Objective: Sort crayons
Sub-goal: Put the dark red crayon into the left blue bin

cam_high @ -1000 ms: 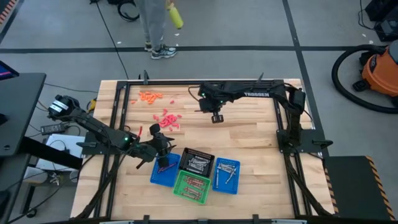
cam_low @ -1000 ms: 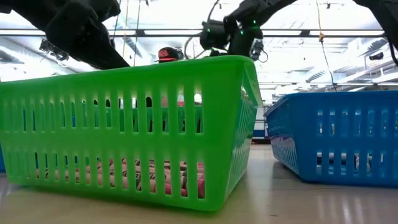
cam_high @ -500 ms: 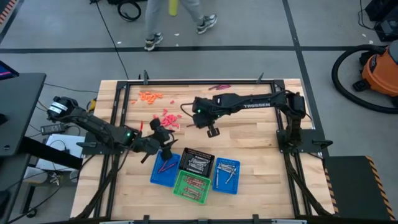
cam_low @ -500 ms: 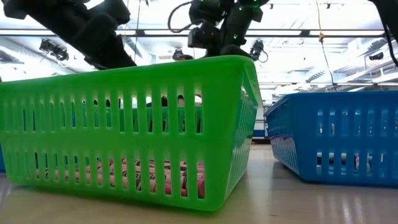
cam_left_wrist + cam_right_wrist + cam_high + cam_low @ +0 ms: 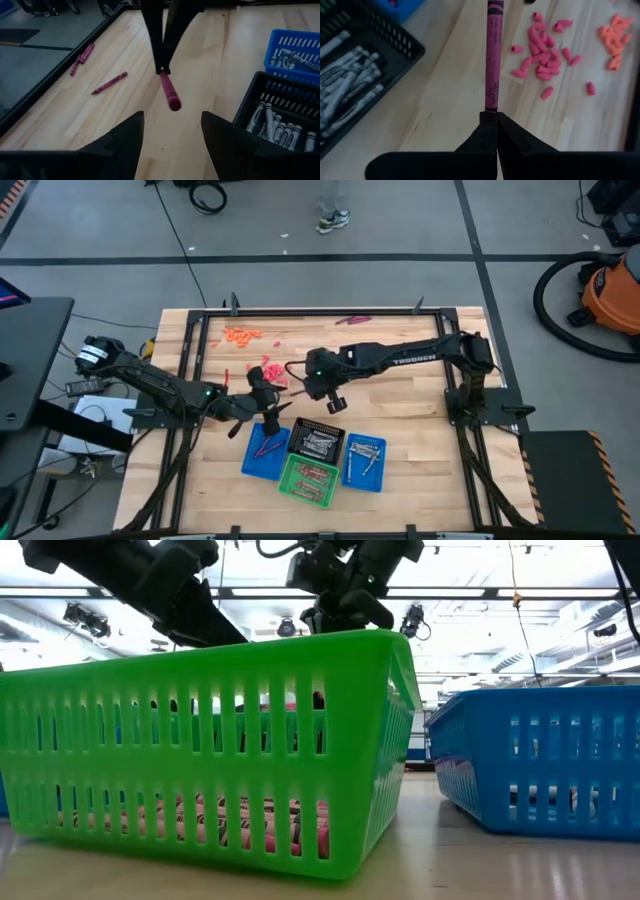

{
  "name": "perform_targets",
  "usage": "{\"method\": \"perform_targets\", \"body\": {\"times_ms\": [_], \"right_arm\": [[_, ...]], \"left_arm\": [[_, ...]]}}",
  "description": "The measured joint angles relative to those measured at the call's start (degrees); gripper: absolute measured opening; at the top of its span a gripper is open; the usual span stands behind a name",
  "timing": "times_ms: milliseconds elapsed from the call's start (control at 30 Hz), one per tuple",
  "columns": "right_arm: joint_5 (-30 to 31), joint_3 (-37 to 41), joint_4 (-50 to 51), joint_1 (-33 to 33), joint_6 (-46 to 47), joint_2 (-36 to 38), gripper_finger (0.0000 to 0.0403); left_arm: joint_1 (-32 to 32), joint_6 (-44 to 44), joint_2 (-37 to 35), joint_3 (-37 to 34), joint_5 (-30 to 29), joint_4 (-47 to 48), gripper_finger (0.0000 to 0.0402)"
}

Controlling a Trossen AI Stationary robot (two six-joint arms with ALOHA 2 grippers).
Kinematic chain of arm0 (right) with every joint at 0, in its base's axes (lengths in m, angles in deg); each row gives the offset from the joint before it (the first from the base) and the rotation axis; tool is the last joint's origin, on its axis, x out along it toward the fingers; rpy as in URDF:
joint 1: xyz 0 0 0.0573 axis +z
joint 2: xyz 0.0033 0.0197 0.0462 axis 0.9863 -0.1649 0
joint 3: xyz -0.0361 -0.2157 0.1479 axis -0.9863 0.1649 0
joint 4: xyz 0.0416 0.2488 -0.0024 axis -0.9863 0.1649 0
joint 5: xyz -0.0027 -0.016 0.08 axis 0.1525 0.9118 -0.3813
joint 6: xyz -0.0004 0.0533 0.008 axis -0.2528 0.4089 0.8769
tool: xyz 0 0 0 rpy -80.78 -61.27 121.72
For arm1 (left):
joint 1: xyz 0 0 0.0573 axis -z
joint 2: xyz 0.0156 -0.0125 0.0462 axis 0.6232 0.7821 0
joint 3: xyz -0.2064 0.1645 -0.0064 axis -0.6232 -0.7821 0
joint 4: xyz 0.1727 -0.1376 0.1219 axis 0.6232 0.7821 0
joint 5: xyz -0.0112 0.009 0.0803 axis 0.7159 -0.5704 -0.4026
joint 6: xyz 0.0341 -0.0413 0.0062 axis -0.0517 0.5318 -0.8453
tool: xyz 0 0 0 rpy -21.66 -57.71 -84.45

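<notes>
1. Crayons lie in several places: one maroon crayon is pinched by its end in the right end effector, and others already sit in the baskets or loose on the counter
2. We see the right end effector closed on that crayon, which sticks straight out past the fingertips; in our judgement an end grip leaves the shaft free to slip into a basket or pass to the other arm
3. It hangs near the middle of the counter, just beyond the black basket, which holds silvery-grey crayons
4. The left end effector stands with its fingers partly open and nothing between them, near the far edge of the left blue basket
5. From the left wrist view it faces the held crayon head-on, so we read the open fingers as either just emptied or ready to receive
6. That blue basket has a few dark reddish crayons in it; the green basket holds reddish ones, and the right blue basket holds silvery ones
7. Unsorted pink pieces and orange pieces wait at the far left of the counter, with loose maroon crayons by the far edge, so we judge the sorting well under way but unfinished
</notes>
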Motion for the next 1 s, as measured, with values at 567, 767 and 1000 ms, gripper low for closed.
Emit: {"method": "perform_targets", "body": {"times_ms": [567, 767, 1000], "right_arm": [[1.23, 0.0, -5.12, 2.22, 1.07, 0.0, 0.0008], [1.24, 0.0, -6.52, 2.7, 1.07, 0.0, 0.0008], [1.25, 0.0, -7.36, 2.7, 1.27, 0.0, 0.0008]], "left_arm": [[-1.53, -4.08, 0.02, 0.0, 0.11, -5.33, 0.0204], [-1.53, -4.03, 0.02, 0.0, 1.19, -5.33, 0.0169], [-1.53, -3.45, 0.02, 0.0, 1.65, -5.31, 0.0108]]}}
